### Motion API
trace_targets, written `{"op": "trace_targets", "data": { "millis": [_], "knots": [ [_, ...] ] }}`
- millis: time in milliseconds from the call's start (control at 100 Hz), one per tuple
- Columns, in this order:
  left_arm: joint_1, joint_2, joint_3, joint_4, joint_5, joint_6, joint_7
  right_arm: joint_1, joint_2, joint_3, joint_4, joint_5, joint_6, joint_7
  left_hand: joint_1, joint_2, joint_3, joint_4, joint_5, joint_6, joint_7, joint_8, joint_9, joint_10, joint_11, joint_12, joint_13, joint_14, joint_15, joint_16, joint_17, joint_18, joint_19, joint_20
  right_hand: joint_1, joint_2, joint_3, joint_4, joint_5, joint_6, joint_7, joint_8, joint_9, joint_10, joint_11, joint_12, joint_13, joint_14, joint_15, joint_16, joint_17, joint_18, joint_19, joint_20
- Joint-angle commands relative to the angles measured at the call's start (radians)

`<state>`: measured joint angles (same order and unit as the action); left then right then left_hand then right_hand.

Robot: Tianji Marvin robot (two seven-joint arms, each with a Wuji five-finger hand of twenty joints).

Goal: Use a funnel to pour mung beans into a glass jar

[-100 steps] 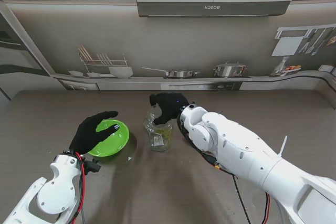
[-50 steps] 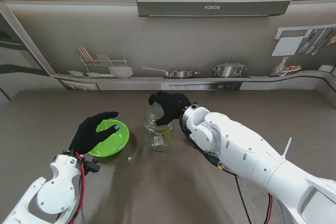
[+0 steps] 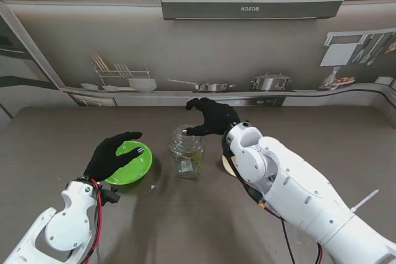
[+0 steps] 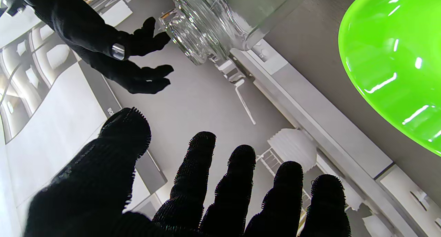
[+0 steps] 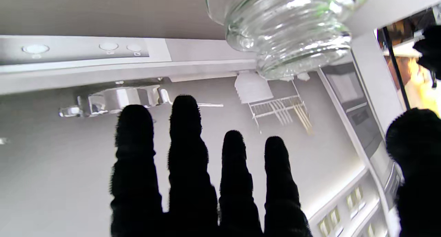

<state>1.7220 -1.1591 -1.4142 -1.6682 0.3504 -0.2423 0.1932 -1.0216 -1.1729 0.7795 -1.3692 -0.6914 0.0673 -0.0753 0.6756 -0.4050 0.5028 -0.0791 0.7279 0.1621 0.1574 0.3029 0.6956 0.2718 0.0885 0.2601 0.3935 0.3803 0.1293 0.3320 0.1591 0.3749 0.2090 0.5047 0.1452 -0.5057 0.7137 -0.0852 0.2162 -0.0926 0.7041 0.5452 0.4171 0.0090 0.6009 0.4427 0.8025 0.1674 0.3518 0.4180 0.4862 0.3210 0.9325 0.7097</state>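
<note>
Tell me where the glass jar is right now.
In the stand view the glass jar stands upright near the table's middle, just right of the green bowl, with the open right hand just beyond its mouth.

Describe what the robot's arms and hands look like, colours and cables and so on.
Both arms have glossy white rounded shells with dark gaps at the joints. Each ends in a five-finger hand in a black knitted glove, the left hand and the right hand. Red and black cables run along the left arm; a black cable hangs under the right arm. A small silver ring-like piece shows on a right finger.
</note>
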Motion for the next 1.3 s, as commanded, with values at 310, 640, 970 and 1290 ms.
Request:
{"op": "trace_targets", "data": {
  "millis": [310, 640, 970, 1290],
  "knots": [
    [-0.019, -0.002, 0.034, 0.009, -0.017, 0.001, -0.03, -0.292, 0.016, 0.203, -0.176, 0.085, -0.006, -0.068, 0.016, 0.034, -0.019, 0.028, -0.016, -0.009, -0.008, 0.0, -0.004, -0.004, -0.006, -0.003, 0.007, -0.01, -0.016, -0.003, -0.024, -0.03, -0.026, 0.007, 0.119, -0.058, 0.013, 0.046, 0.198, -0.033, 0.047, -0.007, 0.208, -0.044, -0.061, -0.011, 0.035, -0.002, -0.027, -0.013, -0.013, -0.001, -0.015, -0.031],
    [-0.027, -0.003, 0.046, 0.015, -0.025, -0.002, -0.03, -0.456, 0.017, 0.312, -0.233, 0.145, -0.101, -0.107, 0.015, 0.033, -0.017, 0.028, -0.026, -0.002, -0.013, -0.003, -0.011, -0.003, -0.007, -0.004, 0.001, -0.012, -0.018, -0.004, -0.027, -0.033, -0.028, 0.006, 0.124, -0.071, 0.018, 0.046, 0.201, -0.037, 0.025, -0.024, 0.212, -0.047, -0.089, -0.006, 0.035, -0.007, -0.039, -0.009, -0.023, -0.005, -0.024, -0.037],
    [-0.032, -0.002, 0.058, 0.023, -0.026, 0.002, -0.034, -0.506, 0.008, 0.359, -0.192, 0.217, -0.227, -0.14, 0.015, 0.033, -0.018, 0.028, -0.035, 0.002, -0.016, -0.005, -0.022, 0.0, -0.01, -0.006, -0.006, -0.011, -0.021, -0.005, -0.03, -0.035, -0.028, 0.006, 0.136, -0.071, 0.015, 0.045, 0.187, -0.031, 0.014, -0.028, 0.195, -0.044, -0.096, -0.001, 0.027, -0.008, -0.053, -0.011, -0.024, -0.001, -0.036, -0.044],
    [-0.042, -0.002, 0.066, 0.033, -0.028, -0.004, -0.036, -0.532, 0.013, 0.394, -0.198, 0.218, -0.248, -0.129, 0.012, 0.033, -0.018, 0.028, -0.04, 0.0, -0.018, -0.006, -0.028, 0.0, -0.011, -0.007, -0.011, -0.015, -0.023, -0.006, -0.033, -0.036, -0.029, 0.007, 0.128, -0.077, 0.014, 0.045, 0.18, -0.037, 0.011, -0.03, 0.185, -0.046, -0.095, 0.0, 0.017, -0.005, -0.059, -0.013, -0.035, 0.004, -0.048, -0.047]
  ]
}}
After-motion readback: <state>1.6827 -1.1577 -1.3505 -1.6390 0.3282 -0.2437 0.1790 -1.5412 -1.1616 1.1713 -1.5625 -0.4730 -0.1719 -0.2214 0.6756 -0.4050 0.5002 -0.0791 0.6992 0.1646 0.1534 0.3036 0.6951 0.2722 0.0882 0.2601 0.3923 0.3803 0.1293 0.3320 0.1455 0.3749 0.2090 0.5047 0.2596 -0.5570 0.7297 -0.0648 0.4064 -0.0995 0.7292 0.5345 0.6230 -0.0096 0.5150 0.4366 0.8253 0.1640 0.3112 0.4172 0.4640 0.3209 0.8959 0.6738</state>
